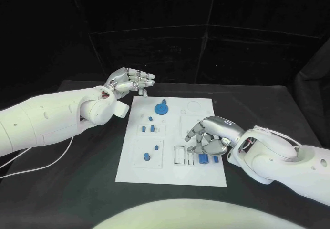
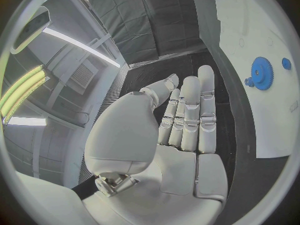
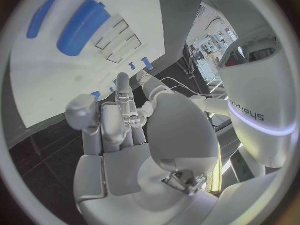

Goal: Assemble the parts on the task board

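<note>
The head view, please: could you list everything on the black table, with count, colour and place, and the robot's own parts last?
Flat white rectangular task board: one, white, middle of the black table.
Round blue toothed gear: one, blue, on the board's far part, a smaller blue knob just beyond it.
Small blue parts: several, blue, spread over the board's left half and near its right edge; exact count unclear.
Blue cylinder part: one, blue, on the board just under the right hand.
Thin white cable: one, white, on the table under the left arm.
Left hand: one, silver, fingers curled, holding nothing, beyond the board's far left corner.
Right hand: one, silver, fingers curled down over the board's right side; whether it holds anything is unclear.
</note>
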`<state>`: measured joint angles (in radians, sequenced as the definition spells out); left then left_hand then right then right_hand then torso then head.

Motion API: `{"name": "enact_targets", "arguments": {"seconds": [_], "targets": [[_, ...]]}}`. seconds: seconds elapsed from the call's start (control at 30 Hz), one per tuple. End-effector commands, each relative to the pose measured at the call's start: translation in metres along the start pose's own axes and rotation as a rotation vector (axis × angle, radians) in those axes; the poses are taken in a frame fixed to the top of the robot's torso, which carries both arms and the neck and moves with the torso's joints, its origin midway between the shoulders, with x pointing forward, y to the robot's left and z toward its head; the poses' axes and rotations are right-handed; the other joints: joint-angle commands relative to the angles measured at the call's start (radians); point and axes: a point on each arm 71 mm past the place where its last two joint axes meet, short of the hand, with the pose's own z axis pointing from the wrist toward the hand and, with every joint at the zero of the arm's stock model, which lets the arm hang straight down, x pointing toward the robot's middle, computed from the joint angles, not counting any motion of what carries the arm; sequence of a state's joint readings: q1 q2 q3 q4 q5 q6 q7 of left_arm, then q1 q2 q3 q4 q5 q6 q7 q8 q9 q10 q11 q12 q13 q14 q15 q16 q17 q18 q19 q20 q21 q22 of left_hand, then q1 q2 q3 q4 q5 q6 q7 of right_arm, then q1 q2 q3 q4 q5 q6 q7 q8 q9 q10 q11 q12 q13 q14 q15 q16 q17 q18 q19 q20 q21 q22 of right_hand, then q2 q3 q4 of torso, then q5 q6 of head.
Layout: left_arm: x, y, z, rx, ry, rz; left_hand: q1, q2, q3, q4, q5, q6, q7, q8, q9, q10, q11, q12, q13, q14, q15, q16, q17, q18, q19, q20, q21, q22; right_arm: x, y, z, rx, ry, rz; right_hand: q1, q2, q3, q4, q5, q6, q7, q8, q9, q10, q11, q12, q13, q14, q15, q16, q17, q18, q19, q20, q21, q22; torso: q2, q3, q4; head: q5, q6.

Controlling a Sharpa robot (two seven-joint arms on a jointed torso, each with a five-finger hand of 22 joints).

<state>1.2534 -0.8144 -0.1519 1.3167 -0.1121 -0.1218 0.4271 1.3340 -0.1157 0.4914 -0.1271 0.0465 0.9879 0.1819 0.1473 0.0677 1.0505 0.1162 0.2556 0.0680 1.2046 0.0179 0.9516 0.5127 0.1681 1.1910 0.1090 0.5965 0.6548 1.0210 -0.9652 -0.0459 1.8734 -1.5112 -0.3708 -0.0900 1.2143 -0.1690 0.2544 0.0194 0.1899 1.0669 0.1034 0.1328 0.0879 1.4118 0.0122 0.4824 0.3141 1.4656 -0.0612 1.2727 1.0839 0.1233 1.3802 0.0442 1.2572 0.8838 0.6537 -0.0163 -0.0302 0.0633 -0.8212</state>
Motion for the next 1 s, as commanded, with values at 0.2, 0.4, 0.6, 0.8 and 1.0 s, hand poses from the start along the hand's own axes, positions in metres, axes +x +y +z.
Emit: {"name": "enact_targets", "arguments": {"seconds": [0.2,0.4,0.6,0.8,1.0], "targets": [[0.003,-0.002,0.0,0.006,0.015,-0.012,-0.004,0.008,0.002,-0.005,0.005,-0.004,0.004,-0.006,-0.001,-0.007,-0.002,0.003,-0.001,-0.009,0.001,-0.004,-0.001,0.013,-0.006,0.002,-0.004,0.0,-0.003,-0.034,-0.025,0.37,0.049,0.112,-0.109,0.021,-0.165,0.136,0.105,-0.037,-0.011,0.075,0.021,-0.032,-0.003,0.43,0.485,0.048,-0.005,0.08,0.107,-0.019,0.018,-0.009,0.037,0.065,-0.008,-0.0012,-0.0195,-0.022,0.003],[0.002,-0.002,-0.001,0.005,0.013,-0.011,-0.004,0.008,0.002,-0.005,0.005,-0.004,0.004,-0.006,-0.001,-0.007,-0.002,0.003,-0.001,-0.009,0.001,-0.004,-0.001,0.013,-0.006,0.002,-0.004,0.0,0.0,-0.043,-0.029,0.47,0.084,0.102,-0.088,0.04,-0.261,0.204,0.103,-0.047,-0.021,0.16,0.062,-0.068,-0.009,0.488,0.574,0.047,-0.008,0.096,0.127,-0.02,0.021,-0.013,0.047,0.081,-0.009,-0.0003,-0.0196,-0.024,0.002],[0.002,-0.001,-0.001,0.005,0.013,-0.011,-0.005,0.009,0.001,-0.005,0.004,-0.004,0.003,-0.006,-0.001,-0.009,-0.002,0.004,-0.001,-0.01,0.001,-0.004,-0.003,0.013,-0.007,0.002,-0.004,0.0,0.006,-0.043,-0.023,0.509,0.11,0.082,-0.068,0.052,-0.326,0.255,0.095,-0.074,-0.024,0.222,0.109,-0.076,-0.014,0.504,0.615,0.047,-0.013,0.101,0.132,-0.022,0.022,-0.014,0.051,0.09,-0.008,-0.0019,-0.0192,-0.024,0.003],[0.002,-0.001,-0.001,0.005,0.014,-0.012,-0.005,0.009,0.001,-0.005,0.004,-0.004,0.003,-0.006,-0.001,-0.009,-0.002,0.004,-0.001,-0.01,0.001,-0.004,-0.003,0.013,-0.007,0.002,-0.004,0.0,0.013,-0.041,-0.018,0.524,0.143,0.044,-0.057,0.061,-0.362,0.27,0.092,-0.096,-0.025,0.258,0.137,-0.078,-0.014,0.506,0.633,0.047,-0.013,0.103,0.135,-0.022,0.023,-0.014,0.053,0.095,-0.006,-0.0022,-0.0188,-0.023,0.0],[0.001,-0.001,-0.001,0.004,0.012,-0.01,-0.005,0.009,0.001,-0.005,0.004,-0.004,0.003,-0.006,-0.001,-0.009,-0.002,0.004,-0.001,-0.01,0.001,-0.004,-0.003,0.013,-0.007,0.002,-0.004,0.0,0.02,-0.042,-0.016,0.541,0.203,0.002,-0.061,0.067,-0.379,0.272,0.088,-0.103,-0.027,0.277,0.154,-0.079,-0.015,0.505,0.64,0.047,-0.014,0.106,0.139,-0.024,0.024,-0.014,0.056,0.103,-0.006,-0.002,-0.0203,-0.022,-0.003]]}}
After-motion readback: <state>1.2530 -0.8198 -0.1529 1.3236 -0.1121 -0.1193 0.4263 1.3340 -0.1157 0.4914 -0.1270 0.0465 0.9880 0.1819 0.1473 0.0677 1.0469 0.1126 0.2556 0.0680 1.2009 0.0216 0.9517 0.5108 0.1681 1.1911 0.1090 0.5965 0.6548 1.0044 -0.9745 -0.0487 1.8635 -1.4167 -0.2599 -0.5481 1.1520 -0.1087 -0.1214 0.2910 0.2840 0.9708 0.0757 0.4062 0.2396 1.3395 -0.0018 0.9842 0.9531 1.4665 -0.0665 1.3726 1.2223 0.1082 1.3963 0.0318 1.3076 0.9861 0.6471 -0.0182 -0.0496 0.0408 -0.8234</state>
